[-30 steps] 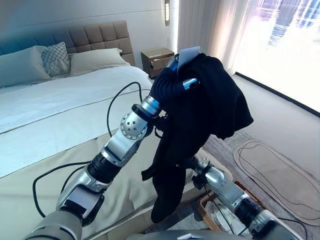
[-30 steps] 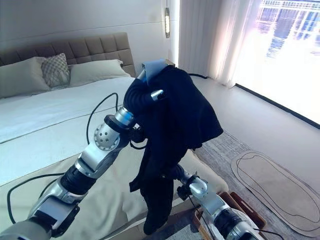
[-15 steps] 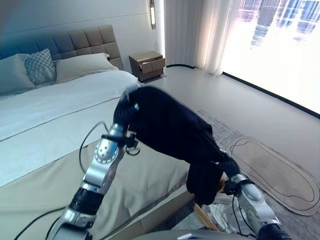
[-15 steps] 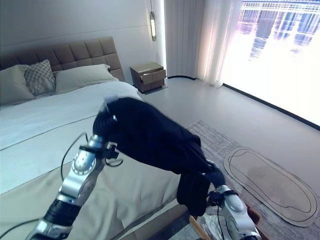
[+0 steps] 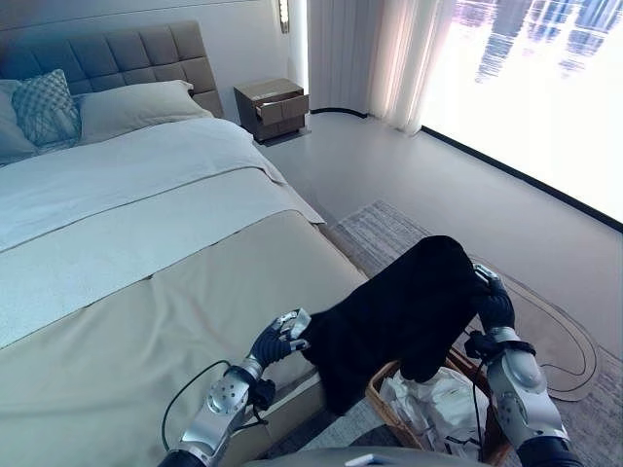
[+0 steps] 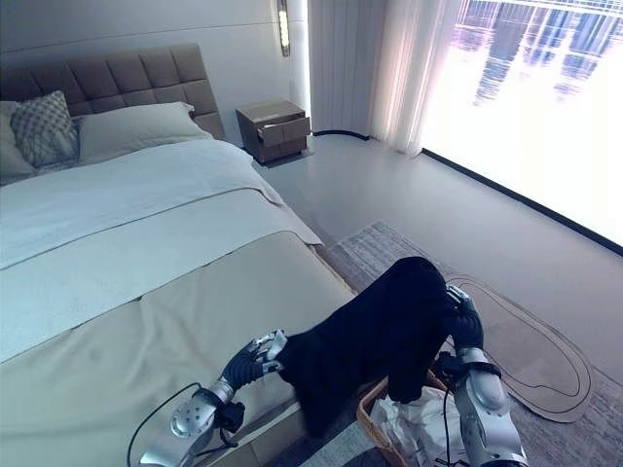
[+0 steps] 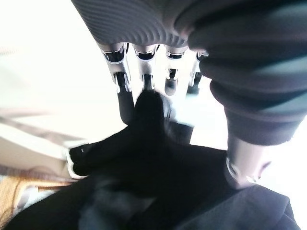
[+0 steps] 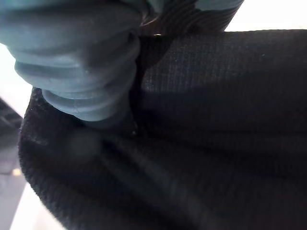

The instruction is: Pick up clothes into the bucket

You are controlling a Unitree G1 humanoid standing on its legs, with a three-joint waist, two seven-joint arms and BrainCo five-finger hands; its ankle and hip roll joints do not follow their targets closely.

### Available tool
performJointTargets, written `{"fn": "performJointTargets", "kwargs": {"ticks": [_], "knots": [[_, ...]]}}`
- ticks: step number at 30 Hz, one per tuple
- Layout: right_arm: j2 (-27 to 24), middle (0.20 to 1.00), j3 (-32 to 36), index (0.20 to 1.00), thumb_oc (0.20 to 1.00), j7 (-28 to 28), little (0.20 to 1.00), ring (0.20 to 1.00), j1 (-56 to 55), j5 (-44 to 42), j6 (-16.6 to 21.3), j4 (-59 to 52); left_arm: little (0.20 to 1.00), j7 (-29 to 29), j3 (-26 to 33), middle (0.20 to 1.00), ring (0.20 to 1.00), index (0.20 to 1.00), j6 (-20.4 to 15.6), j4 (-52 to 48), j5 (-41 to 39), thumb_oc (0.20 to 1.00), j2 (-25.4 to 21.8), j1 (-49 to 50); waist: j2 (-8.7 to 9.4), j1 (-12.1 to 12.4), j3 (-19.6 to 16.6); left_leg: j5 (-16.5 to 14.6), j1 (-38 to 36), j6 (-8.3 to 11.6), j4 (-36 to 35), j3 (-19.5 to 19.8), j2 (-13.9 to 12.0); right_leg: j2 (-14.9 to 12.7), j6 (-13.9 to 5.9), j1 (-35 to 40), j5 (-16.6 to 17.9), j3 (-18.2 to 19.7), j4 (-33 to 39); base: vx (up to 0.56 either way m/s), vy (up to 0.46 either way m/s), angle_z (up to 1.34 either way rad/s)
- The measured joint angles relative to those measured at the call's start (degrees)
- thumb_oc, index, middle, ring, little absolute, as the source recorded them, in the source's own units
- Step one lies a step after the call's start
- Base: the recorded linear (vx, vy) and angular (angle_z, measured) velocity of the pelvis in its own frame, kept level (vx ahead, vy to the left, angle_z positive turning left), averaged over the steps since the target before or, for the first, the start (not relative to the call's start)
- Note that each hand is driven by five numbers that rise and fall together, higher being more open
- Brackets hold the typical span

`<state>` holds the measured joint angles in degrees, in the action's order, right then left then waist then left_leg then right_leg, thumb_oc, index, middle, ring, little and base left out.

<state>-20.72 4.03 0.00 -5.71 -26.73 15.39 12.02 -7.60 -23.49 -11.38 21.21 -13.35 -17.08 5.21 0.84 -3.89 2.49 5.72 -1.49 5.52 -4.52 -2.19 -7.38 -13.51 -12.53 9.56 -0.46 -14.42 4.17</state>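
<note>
**Black garment stretched between both hands above the wicker basket**

A black, knit-textured piece of clothing [image 5: 404, 311] hangs in the air between the robot's two hands, beside the foot corner of the bed and over the far edge of a brown woven wicker basket [image 5: 389, 413] that stands on the floor. The basket already holds crumpled white cloth [image 5: 433, 409]. The garment's lower folds droop down towards the basket's rim on the bed side, and its highest part bunches up at the right hand.

The left hand [image 5: 277, 341] is low, just off the edge of the bed, at one end of the garment. In the left wrist view its silver fingers [image 7: 123, 91] reach down onto the dark fabric with the thumb [image 7: 242, 167] on the other side, and they are opening to let go of the cloth.

The right hand [image 5: 494, 304] is raised higher, over the far side of the basket, with the garment draped against it. In the right wrist view its grey ribbed finger cover presses into the black fabric [image 8: 216, 134], and the hand is gripping the cloth.

The wide bed [image 5: 117, 292] has a beige cover, a white sheet and grey pillows at its padded headboard. A grey patterned rug [image 5: 389, 229] lies under the basket, and a wooden bedside cabinet [image 5: 273, 105] stands by the wall.
</note>
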Motion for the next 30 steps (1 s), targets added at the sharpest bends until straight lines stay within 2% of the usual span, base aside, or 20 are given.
{"fn": "performJointTargets", "kwargs": {"ticks": [3,7,14,22,23,27,29,30], "knots": [[-0.03,0.200,2.54,0.200,0.200,-1.43,0.200,0.200,0.00,-2.21,0.18,-0.61,1.000,-2.17,0.05,1.000,1.000,1.000,1.14,-0.04,-5.41,1.000,-0.05,0.03,-0.05,-0.02,0.03,-0.10,0.04,0.13,-0.03,-0.64,-0.07,-0.01,0.10,-0.62,0.10,0.75,-0.02,-0.01,0.008,-0.11],[-0.12,0.200,6.98,0.200,0.200,-3.46,0.200,0.200,0.04,-3.32,0.54,-0.60,1.000,-4.94,0.22,1.000,1.000,1.000,1.34,-0.54,-6.76,1.000,-2.71,0.46,-0.05,-0.11,0.34,-0.15,0.09,0.19,-0.12,-1.05,-0.07,-0.07,0.09,-1.04,0.19,1.30,0.04,0.01,0.012,-0.07],[-0.32,0.200,13.92,0.200,0.200,-6.76,0.200,0.200,0.06,-4.46,3.21,-0.12,1.000,-6.94,10.22,1.000,1.000,1.000,0.96,-2.66,-15.20,1.000,-3.45,5.64,0.58,-0.13,1.92,-0.29,-0.04,0.35,-0.20,-2.50,-0.18,-0.14,0.10,-2.04,0.36,2.64,0.00,0.00,0.007,-0.10],[-0.16,0.200,15.54,0.200,0.200,-8.15,0.200,0.200,-1.68,-4.25,4.09,3.91,1.000,-6.24,15.00,1.000,1.000,1.000,0.11,-6.53,-17.31,1.000,-2.25,7.07,0.49,-0.23,2.90,-0.44,0.01,0.53,0.05,-2.73,-0.20,-0.20,0.05,-2.25,0.42,2.96,-0.07,-0.01,-0.005,-0.01],[-0.06,0.200,15.53,0.200,0.200,-8.19,0.200,0.200,-2.27,-4.23,4.10,4.46,1.000,-5.65,16.42,1.000,1.000,1.000,-1.21,-7.51,-17.47,1.000,-1.71,7.02,0.23,-0.09,3.32,-0.44,0.11,0.53,0.08,-2.74,-0.19,-0.21,0.05,-2.38,0.42,2.99,-0.12,-0.06,-0.010,-0.03],[0.00,0.200,15.43,0.200,0.200,-8.36,0.200,0.200,-2.32,-2.84,4.21,6.80,1.000,-4.27,15.71,1.000,1.000,1.000,-1.96,-13.26,-17.17,1.000,-3.18,7.01,-1.45,-0.46,5.16,-0.49,1.38,0.52,1.15,-3.78,-0.08,-0.64,0.00,-4.87,0.36,4.53,-1.84,-0.14,0.049,-0.13],[-0.02,0.200,15.34,0.200,0.200,-9.02,0.200,0.200,-1.65,-1.09,4.04,6.85,1.000,-4.23,15.44,1.000,1.000,1.000,-3.48,-16.45,-17.22,1.000,-3.85,6.53,-2.67,-1.59,7.10,-0.67,3.53,0.47,3.13,-3.76,0.34,-1.17,0.00,-7.26,0.34,5.15,-3.93,-0.25,0.092,-0.10],[-0.26,0.200,15.32,0.200,0.200,-9.41,0.200,0.200,0.24,-0.35,3.89,6.90,1.000,-4.09,15.21,1.000,1.000,1.000,-4.60,-17.40,-17.30,1.000,-3.84,5.14,-3.65,-1.80,9.40,-0.84,6.10,0.24,5.75,-3.91,0.84,-2.09,-0.15,-10.13,0.04,6.34,-6.98,-0.26,0.063,-0.12]]}}
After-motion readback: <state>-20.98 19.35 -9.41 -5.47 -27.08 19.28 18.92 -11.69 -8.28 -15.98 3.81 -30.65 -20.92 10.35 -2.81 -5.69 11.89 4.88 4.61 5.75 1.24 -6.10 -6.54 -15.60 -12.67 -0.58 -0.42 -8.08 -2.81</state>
